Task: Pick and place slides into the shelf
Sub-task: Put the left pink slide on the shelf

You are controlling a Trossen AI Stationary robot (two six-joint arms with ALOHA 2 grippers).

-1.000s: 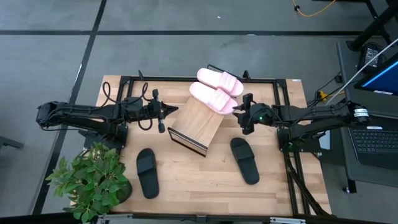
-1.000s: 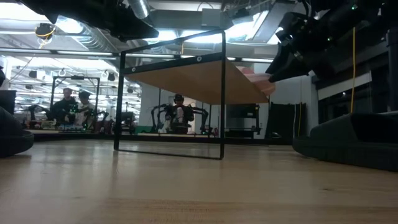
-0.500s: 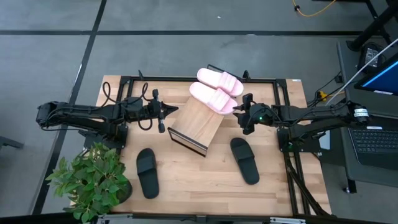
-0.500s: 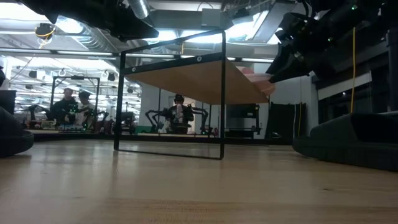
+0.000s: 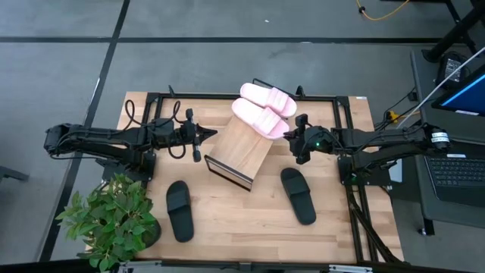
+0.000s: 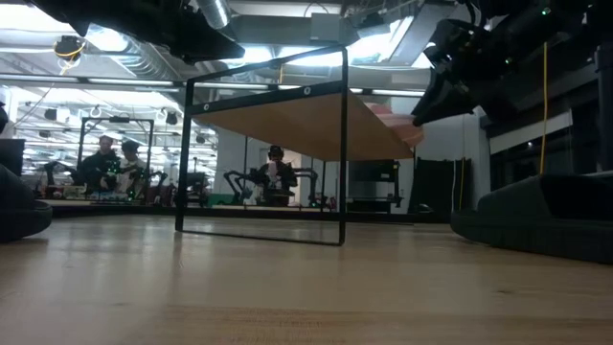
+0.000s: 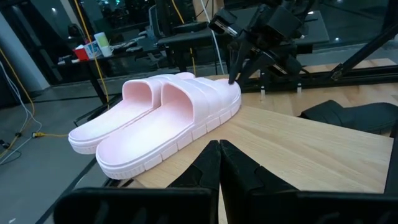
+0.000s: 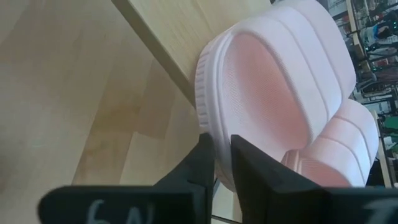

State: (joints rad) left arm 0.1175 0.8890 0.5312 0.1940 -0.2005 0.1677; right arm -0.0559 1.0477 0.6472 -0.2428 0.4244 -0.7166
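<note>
Two pale pink slides [image 5: 266,97] [image 5: 260,119] lie side by side on the upper end of the slanted shelf [image 5: 236,149]. Two black slides [image 5: 179,210] [image 5: 298,195] lie flat on the table in front of it. My right gripper [image 5: 289,135] is at the toe end of the nearer pink slide [image 8: 267,93] and is shut on its edge. That toe end juts past the board's edge [image 8: 163,45]. My left gripper [image 5: 206,137] hovers shut just left of the shelf, touching nothing; its fingers [image 7: 219,163] point at the pink pair. My right gripper pinches the nearer pink slide's sole edge at the toe end [image 8: 219,144] between its two fingers. One finger [image 8: 202,163] is on the ribbed outer side, the other [image 8: 252,168] on the footbed side. It comes from the table's right, slanting down. The slide lies on the shelf.
A potted plant [image 5: 112,221] stands at the near left corner. A black frame rail [image 5: 345,121] runs round the table's far and right sides. A laptop [image 5: 458,171] sits beyond the right edge. People [image 6: 105,163] show in the room behind.
My right gripper has narrowed its fingers onto the toe edge of the nearer pink slide without shifting place. The slide and the shelf stay where they were.
</note>
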